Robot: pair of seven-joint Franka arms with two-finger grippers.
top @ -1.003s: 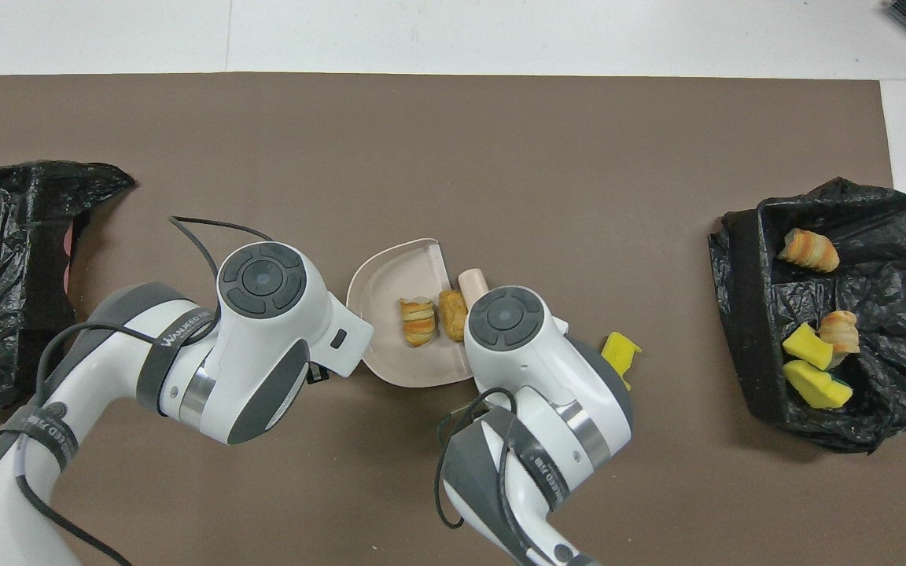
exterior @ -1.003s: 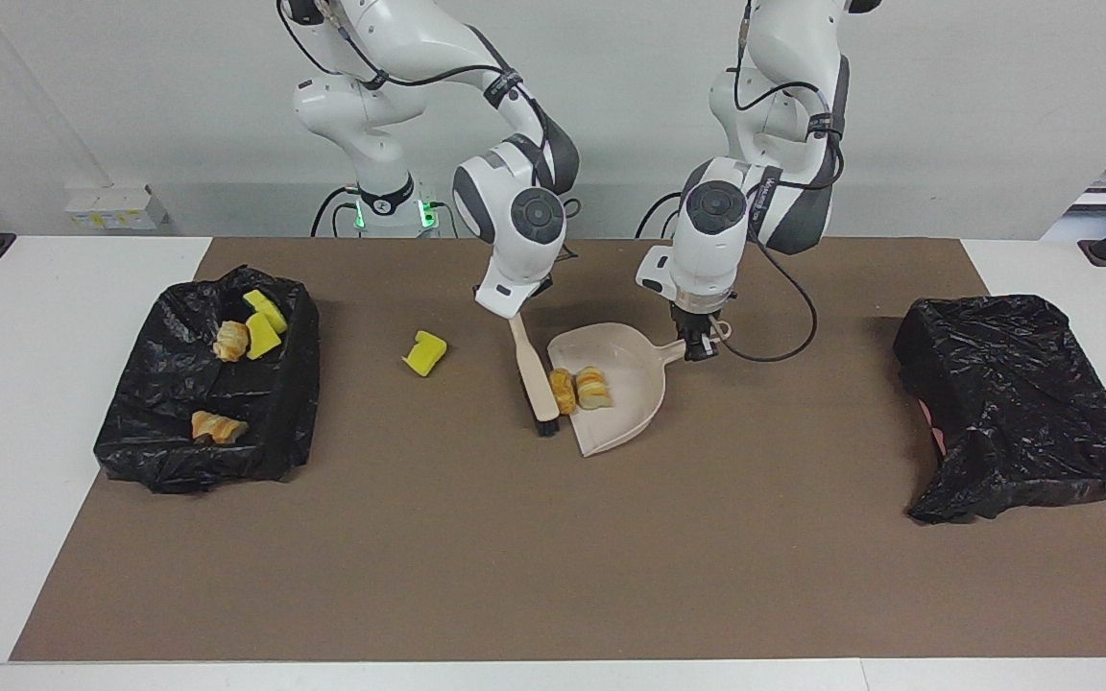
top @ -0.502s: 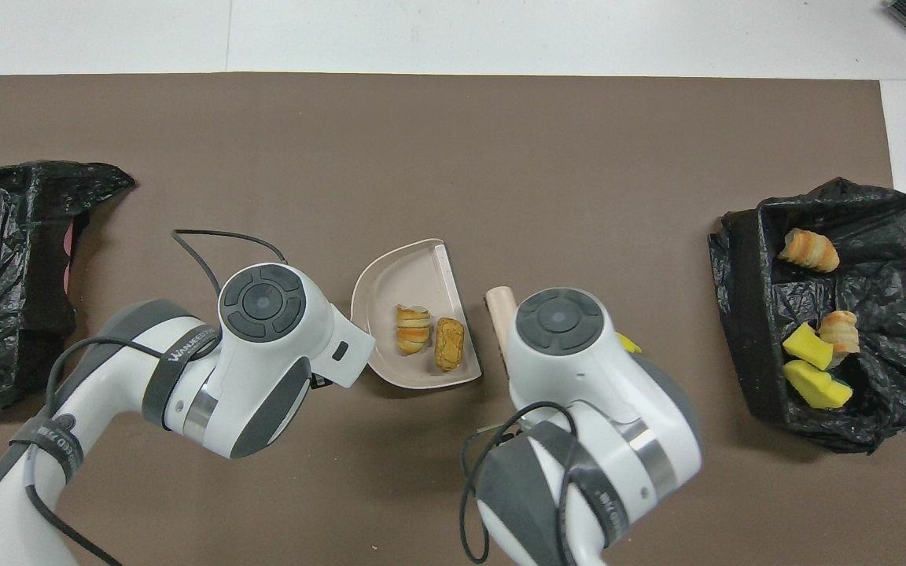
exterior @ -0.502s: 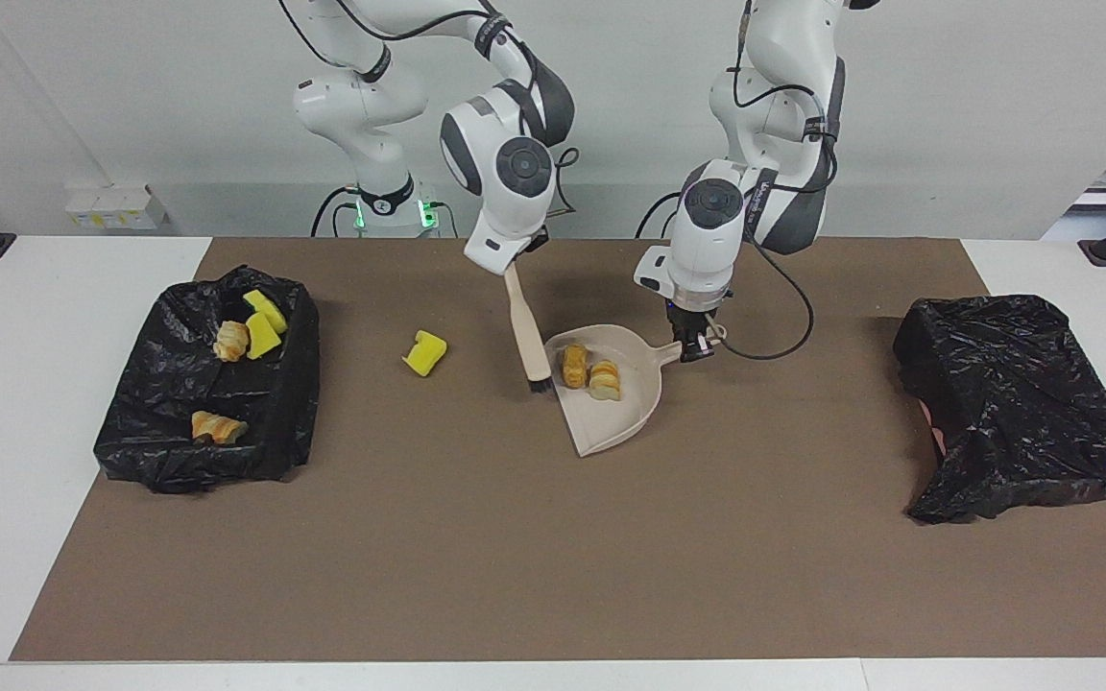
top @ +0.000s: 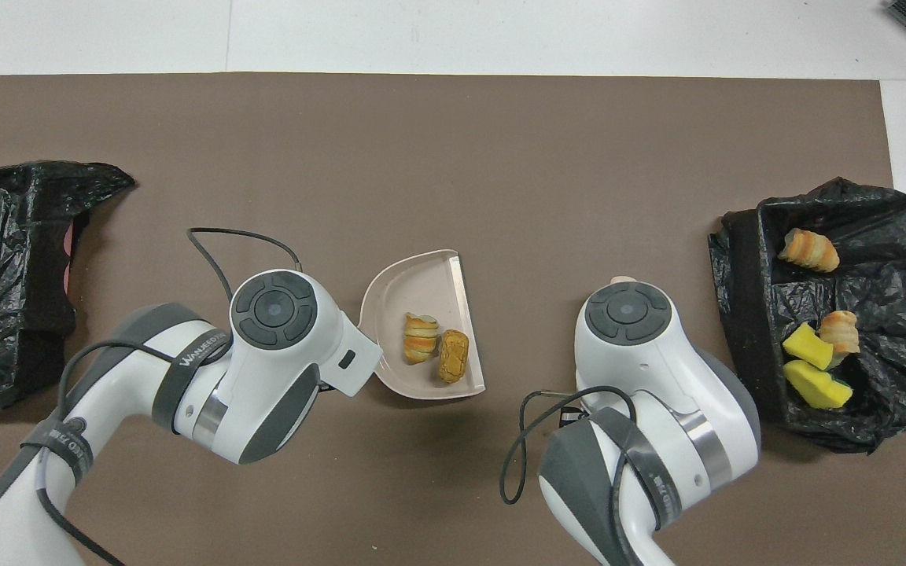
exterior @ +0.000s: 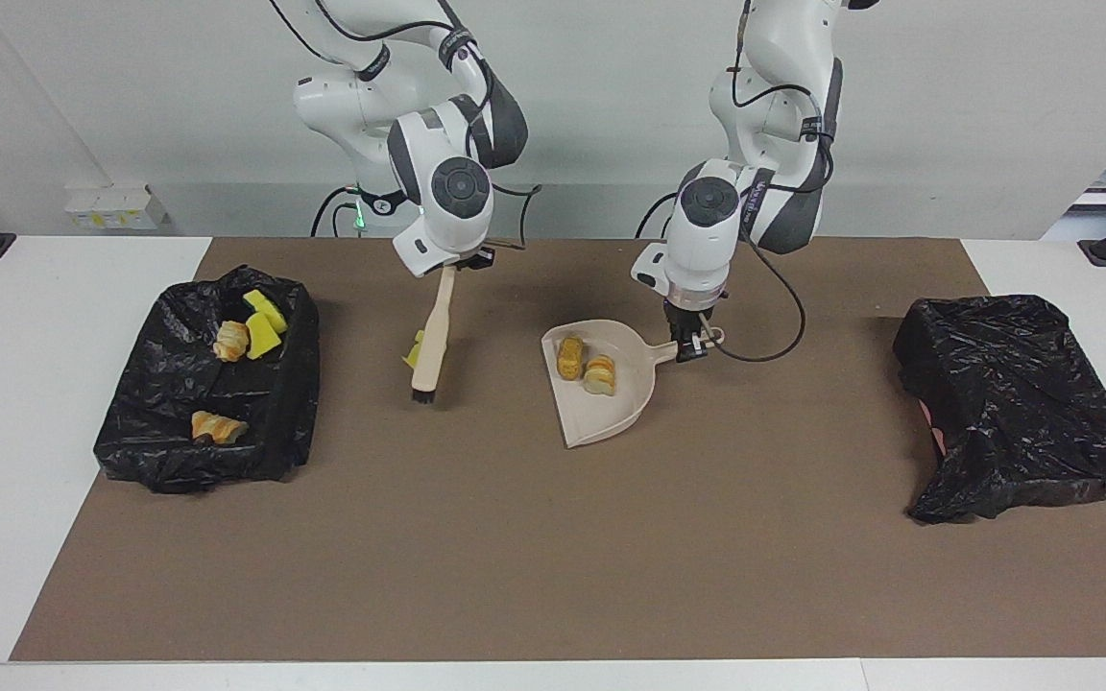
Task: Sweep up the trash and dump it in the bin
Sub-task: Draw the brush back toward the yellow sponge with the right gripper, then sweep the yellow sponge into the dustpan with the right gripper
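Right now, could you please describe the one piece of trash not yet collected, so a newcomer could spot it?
Start at the open black bin toward the right arm's end. Beside it the right gripper holds a beige brush; the yellow foam wedge peeks from its edge, the only piece on the mat.

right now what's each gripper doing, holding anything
Left gripper: shut on the beige plastic dustpan by its handle, two bread-like chunks in it.
Right gripper: shut on the beige brush, raised over the yellow foam wedge.
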